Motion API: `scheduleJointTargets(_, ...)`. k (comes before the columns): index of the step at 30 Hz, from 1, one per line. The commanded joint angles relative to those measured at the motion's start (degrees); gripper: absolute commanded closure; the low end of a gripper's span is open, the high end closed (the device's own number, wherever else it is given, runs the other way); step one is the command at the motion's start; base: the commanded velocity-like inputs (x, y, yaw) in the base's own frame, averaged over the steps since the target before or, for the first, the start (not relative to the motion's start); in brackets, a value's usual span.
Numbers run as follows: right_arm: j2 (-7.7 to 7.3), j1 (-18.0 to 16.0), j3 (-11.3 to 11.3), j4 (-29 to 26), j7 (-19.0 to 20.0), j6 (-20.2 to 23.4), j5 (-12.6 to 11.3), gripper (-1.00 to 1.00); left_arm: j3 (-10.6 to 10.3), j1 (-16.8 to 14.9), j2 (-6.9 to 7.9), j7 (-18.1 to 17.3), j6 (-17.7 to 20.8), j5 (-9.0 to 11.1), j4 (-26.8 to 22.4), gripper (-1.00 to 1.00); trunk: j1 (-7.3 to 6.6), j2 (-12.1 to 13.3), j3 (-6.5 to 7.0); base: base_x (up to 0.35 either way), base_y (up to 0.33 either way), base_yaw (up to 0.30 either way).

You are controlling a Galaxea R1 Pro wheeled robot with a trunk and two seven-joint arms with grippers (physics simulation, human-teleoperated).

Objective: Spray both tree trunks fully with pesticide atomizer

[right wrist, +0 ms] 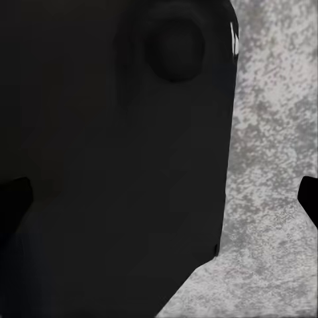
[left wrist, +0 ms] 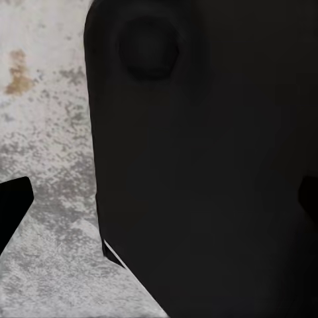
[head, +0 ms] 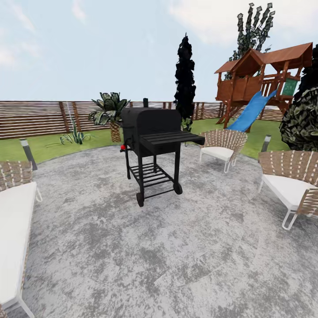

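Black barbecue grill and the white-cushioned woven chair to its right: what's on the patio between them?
In the head view, only bare mottled grey paving lies between the black grill and the woven chair.

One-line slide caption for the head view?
Black grill on grey patio, woven chairs around, playset beyond.

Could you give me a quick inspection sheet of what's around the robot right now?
Surface: mottled grey paved patio.
Job's things: nothing seen of the spray bottle; one tall tree rises behind the playhouse.
Clutter: black barbecue grill mid-patio; woven chairs right, white-cushioned bench left.
Claws: dark fingertips at wrist picture edges; open or shut unclear.
Cables: nothing seen.
Surroundings: lawn, slatted wooden fence, short palm, blue slide.
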Motion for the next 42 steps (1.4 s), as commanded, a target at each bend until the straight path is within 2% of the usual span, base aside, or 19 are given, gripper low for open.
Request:
scheduleJointTargets(1,0.0,-0.27,0.08,-0.12,0.28,0.33,0.07,-1.0,0.12,-0.09,0.01,-0.09,-0.09,0.06,0.18,-1.0,0.0,0.0,0.0,0.0,0.0,0.0)
scheduleJointTargets(5,0.07,-0.29,0.02,-0.16,0.27,0.41,0.02,-1.0,0.16,-0.08,-0.06,-0.09,-0.09,0.08,0.19,-1.0,0.0,0.0,0.0,0.0,0.0,0.0)
scheduleJointTargets(11,1.91,-1.87,-0.05,-2.12,0.28,0.26,0.02,-1.0,0.17,-0.01,-0.48,-0.09,-0.09,0.08,-0.14,-1.0,0.0,0.0,0.0,0.0,0.0,0.0)
scheduleJointTargets(20,2.09,-2.11,-0.12,-4.95,0.26,0.15,0.0,-1.0,0.07,-0.01,-0.53,-0.12,-0.18,0.08,-0.22,-1.0,0.0,0.0,0.0,0.0,0.0,0.0)
scheduleJointTargets(26,2.1,-2.11,-0.3,-5.53,0.31,0.17,-0.04,-1.0,-0.11,-0.03,-0.52,-0.14,-1.97,0.16,-0.26,-1.0,0.0,0.0,0.0,0.0,0.0,-0.01)
scheduleJointTargets(31,2.03,-2.11,-0.35,-5.61,0.34,0.17,-0.08,-1.0,-0.11,-0.08,-0.54,-0.19,-3.58,0.17,-0.26,-1.0,0.0,0.0,0.0,0.0,0.0,-0.193)
scheduleJointTargets(32,2.03,-2.11,-0.35,-5.62,0.34,0.17,-0.08,-1.0,-0.11,-0.08,-0.59,-0.33,-4.88,0.17,-0.26,-1.0,0.0,0.0,0.0,0.0,0.0,-0.244)
scheduleJointTargets(42,2.02,-2.11,-0.36,-5.63,0.43,0.18,-0.12,-1.0,0.05,-0.18,-0.73,-0.7,-4.85,0.21,-0.3,-1.0,0.0,0.0,0.0,0.0,0.0,-0.262)
